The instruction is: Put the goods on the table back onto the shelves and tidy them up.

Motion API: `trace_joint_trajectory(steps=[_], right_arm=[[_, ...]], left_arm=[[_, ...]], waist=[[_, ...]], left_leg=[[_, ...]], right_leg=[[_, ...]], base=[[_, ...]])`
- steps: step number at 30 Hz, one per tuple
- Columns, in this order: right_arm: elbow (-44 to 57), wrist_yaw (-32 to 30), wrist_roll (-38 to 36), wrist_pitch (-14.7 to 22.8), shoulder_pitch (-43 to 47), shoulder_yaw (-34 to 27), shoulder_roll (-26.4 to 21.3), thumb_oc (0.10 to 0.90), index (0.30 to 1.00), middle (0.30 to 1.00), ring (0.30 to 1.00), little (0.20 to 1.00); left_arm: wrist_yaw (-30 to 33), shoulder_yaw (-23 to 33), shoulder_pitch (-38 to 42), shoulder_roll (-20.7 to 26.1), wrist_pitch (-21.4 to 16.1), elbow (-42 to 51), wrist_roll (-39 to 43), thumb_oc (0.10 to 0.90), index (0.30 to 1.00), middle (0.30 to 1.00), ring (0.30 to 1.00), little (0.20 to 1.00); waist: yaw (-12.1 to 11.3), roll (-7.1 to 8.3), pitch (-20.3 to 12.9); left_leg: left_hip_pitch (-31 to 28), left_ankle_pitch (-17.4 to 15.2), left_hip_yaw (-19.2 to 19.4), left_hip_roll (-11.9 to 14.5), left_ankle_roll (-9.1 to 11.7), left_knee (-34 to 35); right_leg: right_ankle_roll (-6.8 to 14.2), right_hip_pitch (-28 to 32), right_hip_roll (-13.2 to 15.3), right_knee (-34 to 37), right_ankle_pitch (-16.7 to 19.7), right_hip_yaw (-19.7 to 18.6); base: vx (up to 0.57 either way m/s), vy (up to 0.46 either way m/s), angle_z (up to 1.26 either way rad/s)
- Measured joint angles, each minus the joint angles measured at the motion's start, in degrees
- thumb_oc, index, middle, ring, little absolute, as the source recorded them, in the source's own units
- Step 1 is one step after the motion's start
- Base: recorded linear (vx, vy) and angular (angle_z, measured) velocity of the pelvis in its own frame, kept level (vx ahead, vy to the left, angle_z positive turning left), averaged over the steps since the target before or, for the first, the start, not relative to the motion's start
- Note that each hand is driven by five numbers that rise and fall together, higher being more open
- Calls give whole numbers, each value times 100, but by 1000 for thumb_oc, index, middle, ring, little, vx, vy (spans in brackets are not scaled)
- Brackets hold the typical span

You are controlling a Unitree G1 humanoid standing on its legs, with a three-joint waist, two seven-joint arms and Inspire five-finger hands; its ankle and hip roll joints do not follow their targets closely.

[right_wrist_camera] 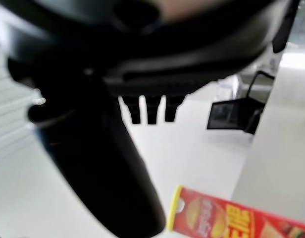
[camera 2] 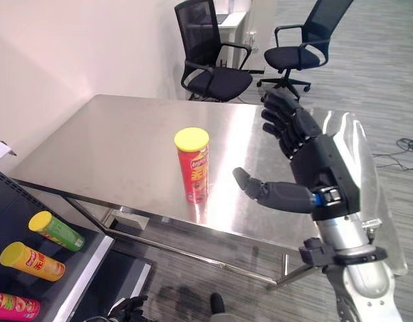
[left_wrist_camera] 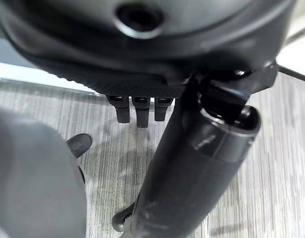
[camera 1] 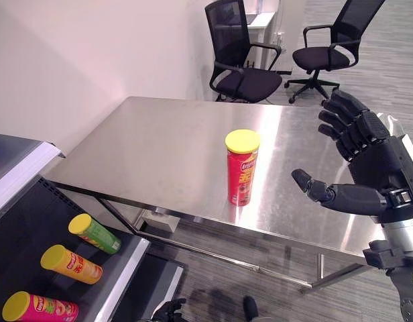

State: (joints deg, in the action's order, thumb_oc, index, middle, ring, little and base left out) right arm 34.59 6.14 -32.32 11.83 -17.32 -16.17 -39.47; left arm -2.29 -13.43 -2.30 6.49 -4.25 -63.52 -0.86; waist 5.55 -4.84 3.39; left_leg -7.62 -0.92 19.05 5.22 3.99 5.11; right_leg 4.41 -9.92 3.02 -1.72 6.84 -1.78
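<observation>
Steel fills my forward view: a bare metal table [camera 1: 166,154] carrying one red chip can [camera 1: 241,168] with a yellow lid, upright near the front edge. My right hand [camera 2: 314,168] hovers at the can's 3 o'clock, apart from it, fingers spread and thumb pointed toward it, holding nothing. At 8 o'clock from the can, a dark shelf [camera 1: 123,272] holds three cans standing upright: a green can [camera 1: 94,233], an orange can [camera 1: 71,263] and a pink can [camera 1: 39,308]. My left hand [left_wrist_camera: 137,111] hangs over the floor, fingers straight and empty. Two black office chairs [camera 1: 241,57] stand at 12 o'clock beyond the table.
</observation>
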Motion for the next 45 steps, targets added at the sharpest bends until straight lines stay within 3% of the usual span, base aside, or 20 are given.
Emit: trace_joint_trajectory(steps=[8,13,25,45], right_arm=[[-416,-22,-21,-74,494,694,-30,800,900,900,900,900],[-566,-47,-18,-217,564,726,-29,800,900,900,900,900],[-940,-404,-15,-304,582,713,74,800,900,900,900,900],[-1363,-371,-454,-523,782,1138,170,800,900,900,900,900]], left_arm=[[-113,-210,-123,83,-39,373,-98,800,900,900,900,900],[-104,-202,-90,102,-37,416,-80,800,900,900,900,900],[-89,-203,-154,150,75,578,-25,800,900,900,900,900],[-200,-200,-216,190,93,760,88,800,900,900,900,900]], waist=[[-193,25,-12],[-358,-1,-46],[-401,14,-36],[-488,42,-18]], left_leg=[[9,-14,-119,4,-57,23],[4,31,-316,14,-10,-2],[-46,26,-410,56,-11,19],[-14,50,-722,72,24,12]], right_leg=[[15,219,51,231,64,135],[15,357,79,386,82,308],[12,659,70,698,184,466],[19,813,111,698,127,764]], base=[[16,-15,9],[25,-33,20],[26,-29,6],[23,-10,8]])
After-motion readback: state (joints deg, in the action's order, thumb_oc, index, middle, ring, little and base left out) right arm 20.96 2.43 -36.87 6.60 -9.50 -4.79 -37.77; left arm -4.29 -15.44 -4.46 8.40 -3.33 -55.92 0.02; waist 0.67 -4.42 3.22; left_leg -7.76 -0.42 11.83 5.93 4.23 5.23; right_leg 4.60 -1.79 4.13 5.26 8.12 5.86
